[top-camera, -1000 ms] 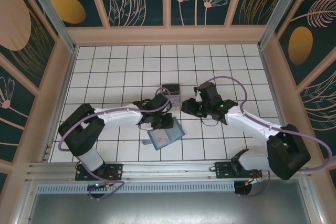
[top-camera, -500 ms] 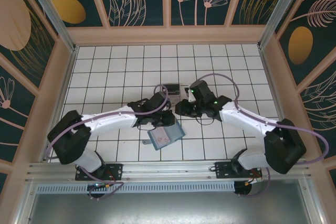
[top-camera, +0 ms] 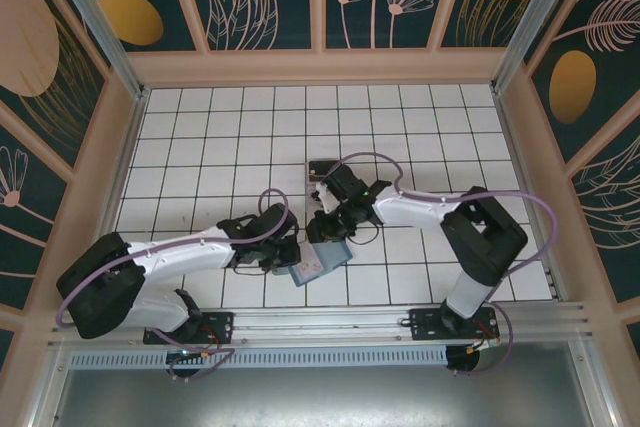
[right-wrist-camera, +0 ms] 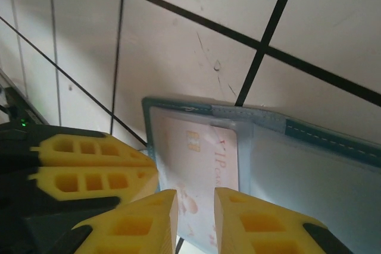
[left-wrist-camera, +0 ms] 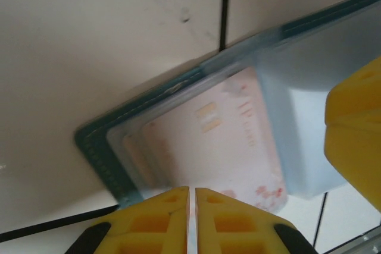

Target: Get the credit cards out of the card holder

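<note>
- Over the last second my right arm has swung in from beside the box to the wallet. My left arm has pulled back along the near side, and the wallet has stayed where it was.
- Top view: the wallet (top-camera: 327, 262) lies open on the table (top-camera: 200, 147), near the front middle.
  - The left gripper (top-camera: 292, 257) is at its left edge and the right gripper (top-camera: 322, 232) at its far edge, so both work on the same small spot.
  - The clear box (top-camera: 323, 168) stands further back, apart from the wallet. I judge it is not in the way.
- Left wrist: my fingers are pressed together with only a hairline between them, at the wallet's near edge.
  - I read this as pinning the soft wallet so it does not slide when a card is drawn. I cannot tell whether the fingers actually touch it.
  - A pale pink card (left-wrist-camera: 229, 141) sits in a slot under clear film, inside the teal stitched rim.
  - A yellow finger of the right gripper shows at the right, over the other half of the wallet.
- Right wrist: these fingers stand a little apart with nothing pinched, low over the card's near end, placed to take it.
  - The left fingers (right-wrist-camera: 89, 165) sit just beside them.
  - Two things hinder the pull: the film covers most of the card, and the two grippers crowd one corner.
</note>
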Robot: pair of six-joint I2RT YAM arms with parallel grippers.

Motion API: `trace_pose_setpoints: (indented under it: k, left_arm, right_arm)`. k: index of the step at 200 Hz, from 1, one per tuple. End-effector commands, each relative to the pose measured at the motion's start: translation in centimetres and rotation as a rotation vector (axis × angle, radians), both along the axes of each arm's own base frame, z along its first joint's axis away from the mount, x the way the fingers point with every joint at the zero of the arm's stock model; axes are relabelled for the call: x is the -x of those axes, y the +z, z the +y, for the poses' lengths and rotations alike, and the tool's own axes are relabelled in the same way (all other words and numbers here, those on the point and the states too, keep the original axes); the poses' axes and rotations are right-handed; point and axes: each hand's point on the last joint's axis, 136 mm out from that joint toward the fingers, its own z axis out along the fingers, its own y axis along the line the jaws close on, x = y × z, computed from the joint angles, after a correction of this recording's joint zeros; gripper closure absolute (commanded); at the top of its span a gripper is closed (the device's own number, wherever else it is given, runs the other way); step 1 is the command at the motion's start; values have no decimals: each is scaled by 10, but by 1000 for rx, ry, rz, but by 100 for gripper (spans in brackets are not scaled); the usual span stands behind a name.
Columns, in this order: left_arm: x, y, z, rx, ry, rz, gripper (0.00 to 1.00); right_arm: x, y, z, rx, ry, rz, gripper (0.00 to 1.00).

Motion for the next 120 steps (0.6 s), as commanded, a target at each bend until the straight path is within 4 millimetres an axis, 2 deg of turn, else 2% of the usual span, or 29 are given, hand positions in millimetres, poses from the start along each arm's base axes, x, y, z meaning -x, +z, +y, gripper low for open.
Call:
trace_pose_setpoints:
  k: [1,29,60,120]
  left_arm:
    - [2,-5,6,5,46,18,88]
    - [4,-15,6,5,44,31,88]
    - [4,-23,5,-11,32,40,88]
    - [4,-35,17,-97,18,45,88]
  right_arm:
    - [9,3,14,-39,80,10,77]
    - [10,-10,10,5,83,17,77]
    - [7,-21,-3,87,64,-1,75]
    - [2,-10,-15,98,8,-28,72]
